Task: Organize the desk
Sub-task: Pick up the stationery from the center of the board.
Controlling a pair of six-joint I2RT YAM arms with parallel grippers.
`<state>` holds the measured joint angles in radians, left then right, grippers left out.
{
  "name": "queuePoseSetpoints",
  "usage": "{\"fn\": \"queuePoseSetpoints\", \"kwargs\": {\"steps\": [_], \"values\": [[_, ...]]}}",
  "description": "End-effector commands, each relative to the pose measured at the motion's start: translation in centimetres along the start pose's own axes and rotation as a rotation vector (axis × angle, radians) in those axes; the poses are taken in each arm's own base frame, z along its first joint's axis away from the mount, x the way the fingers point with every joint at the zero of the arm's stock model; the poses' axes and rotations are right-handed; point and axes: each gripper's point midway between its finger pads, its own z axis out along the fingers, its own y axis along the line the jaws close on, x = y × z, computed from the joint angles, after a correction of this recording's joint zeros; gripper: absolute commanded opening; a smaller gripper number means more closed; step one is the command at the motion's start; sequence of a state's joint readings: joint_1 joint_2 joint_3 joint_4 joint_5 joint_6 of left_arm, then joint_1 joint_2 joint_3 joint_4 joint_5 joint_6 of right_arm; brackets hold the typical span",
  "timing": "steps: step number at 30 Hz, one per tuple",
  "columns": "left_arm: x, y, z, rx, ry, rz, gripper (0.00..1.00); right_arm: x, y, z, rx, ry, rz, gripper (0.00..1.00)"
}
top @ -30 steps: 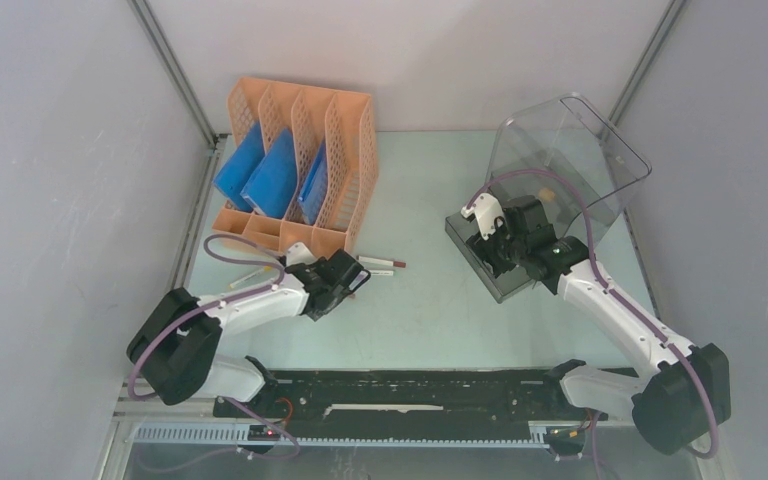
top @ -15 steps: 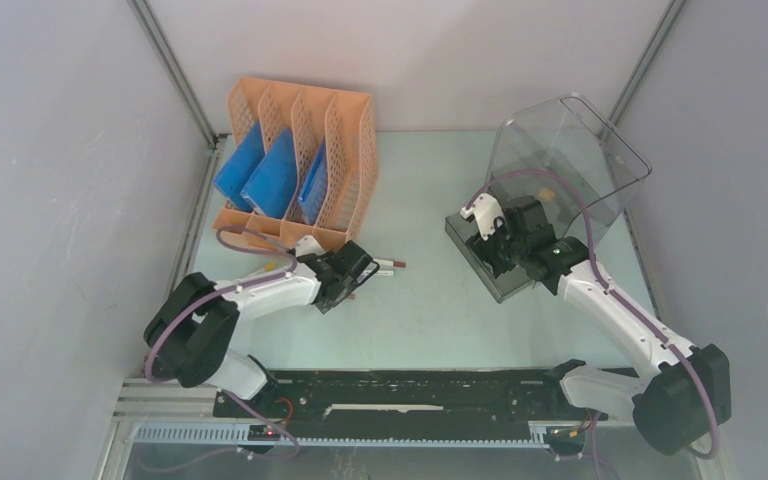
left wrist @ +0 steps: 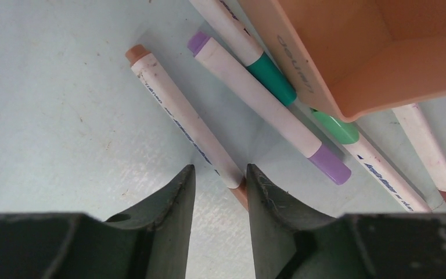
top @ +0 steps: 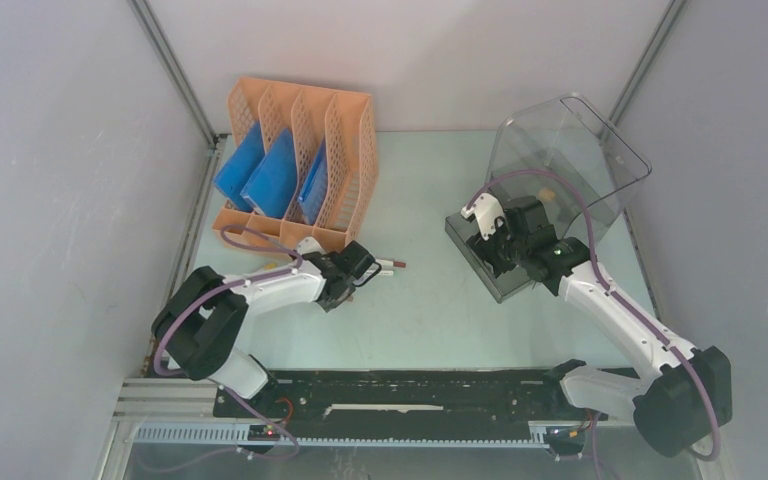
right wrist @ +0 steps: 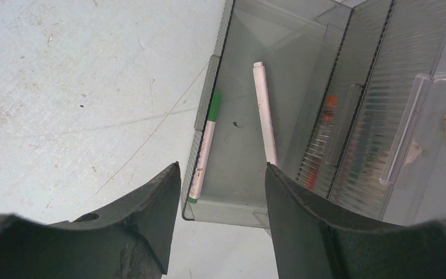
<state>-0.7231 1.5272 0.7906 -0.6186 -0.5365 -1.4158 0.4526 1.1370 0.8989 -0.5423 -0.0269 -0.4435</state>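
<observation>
- The left arm had reached further out over the last second, from bare counter [top: 430, 300] toward the loose markers at the foot of the orange file rack [top: 300, 150].
- The left pincer [left wrist: 219, 171] narrowed in that same second. Its jaws were still apart, straddling the near end of the brown-capped marker [left wrist: 174, 110]. The marker sat close against one jaw with a visible gap at the other, so it was not clamped yet.
- The brown-capped marker lay flat on the counter. The purple-capped marker [left wrist: 261, 102] lay just beside it, and the green-capped marker [left wrist: 250, 49] lay next to that one, running under the rack's edge.
- The right arm showed no change. The right pincer [right wrist: 222, 174] hung with its jaws wide apart and nothing between them, over the pulled-out drawer [right wrist: 238, 157] of the clear drawer box [top: 570, 150].
- Two markers already lay in that drawer: a green-ended marker [right wrist: 206, 145] and a white marker [right wrist: 264, 110].
- The counter, pale mint green, spanned the whole cell between the grey walls, under both arms.
- Judgement: a grab on the brown-capped marker was in progress, probably so it could go to the drawer. Several markers were still loose by the rack, so the task looked well short of done.
- Risk: the jaws sat at the marker's very end, so it could pivot or slip on the lift.
</observation>
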Motion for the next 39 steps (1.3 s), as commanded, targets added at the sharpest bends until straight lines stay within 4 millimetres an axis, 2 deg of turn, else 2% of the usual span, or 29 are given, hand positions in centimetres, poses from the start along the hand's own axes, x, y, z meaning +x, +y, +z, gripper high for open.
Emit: {"fn": "queuePoseSetpoints", "kwargs": {"steps": [1,11,22,33,39], "values": [[0.2,1.6,0.1,-0.037,0.005,-0.023,0.40,-1.6,-0.5,-0.9,0.024,-0.055,-0.014,0.63],[0.5,5.1,0.2,-0.075,-0.006,-0.022,0.16,-1.7,-0.6,-1.0,0.025,-0.060,-0.014,0.63],[0.3,7.2,-0.5,-0.038,-0.028,0.058,0.05,-1.6,-0.5,-1.0,0.020,-0.059,-0.015,0.63],[-0.7,5.6,-3.5,0.234,-0.092,0.098,0.00,-1.9,0.5,-1.1,-0.026,-0.075,-0.026,0.63],[0.0,3.8,-5.0,0.470,-0.082,0.137,0.00,-2.3,2.0,-1.6,-0.091,-0.103,-0.047,0.63]]}}
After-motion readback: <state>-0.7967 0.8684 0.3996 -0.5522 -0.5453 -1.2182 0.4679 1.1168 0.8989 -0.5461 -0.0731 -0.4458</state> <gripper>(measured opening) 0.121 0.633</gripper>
